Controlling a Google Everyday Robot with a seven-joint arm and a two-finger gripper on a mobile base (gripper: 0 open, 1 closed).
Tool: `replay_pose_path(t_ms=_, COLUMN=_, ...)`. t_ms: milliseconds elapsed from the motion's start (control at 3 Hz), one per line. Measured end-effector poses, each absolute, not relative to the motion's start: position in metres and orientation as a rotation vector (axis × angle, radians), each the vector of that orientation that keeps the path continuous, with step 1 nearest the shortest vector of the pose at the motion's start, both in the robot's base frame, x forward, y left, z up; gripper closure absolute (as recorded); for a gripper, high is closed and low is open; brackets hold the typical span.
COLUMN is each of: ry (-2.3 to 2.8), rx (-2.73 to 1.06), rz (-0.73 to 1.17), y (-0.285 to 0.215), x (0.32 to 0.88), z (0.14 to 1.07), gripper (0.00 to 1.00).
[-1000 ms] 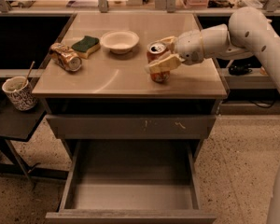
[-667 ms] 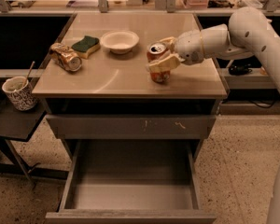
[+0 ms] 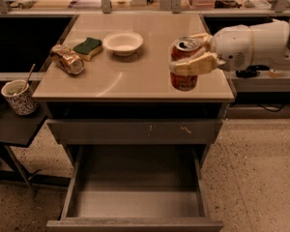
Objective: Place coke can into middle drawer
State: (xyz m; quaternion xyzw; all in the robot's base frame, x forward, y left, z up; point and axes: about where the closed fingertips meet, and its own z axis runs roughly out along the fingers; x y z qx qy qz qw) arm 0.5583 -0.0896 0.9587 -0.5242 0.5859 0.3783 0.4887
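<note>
Fingers of the gripper are clamped on the coke can, table right side; a move toward the open middle drawer is needed.

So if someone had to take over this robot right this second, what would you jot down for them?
The gripper is at the right side of the countertop, with its fingers closed around the coke can, one in front and one behind.
The coke can is upright near the right front corner. It is lifted clear of the surface.
The middle drawer is pulled open below the countertop, with nothing in it.
Done: drawer open, can gripped.
Left: bring the can forward and down over the drawer, set it on the drawer floor, let go.
</note>
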Motion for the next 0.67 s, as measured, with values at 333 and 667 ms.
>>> replay_pose_path(t_ms=333, ry=1.446, rx=-1.132, rz=1.069, y=-0.094, x=0.485, z=0.977, gripper=1.00)
replay_pose_path(t_ms=667, ry=1.508, rx=-1.054, rz=1.097, y=-0.116, x=0.464, z=0.953, gripper=1.00)
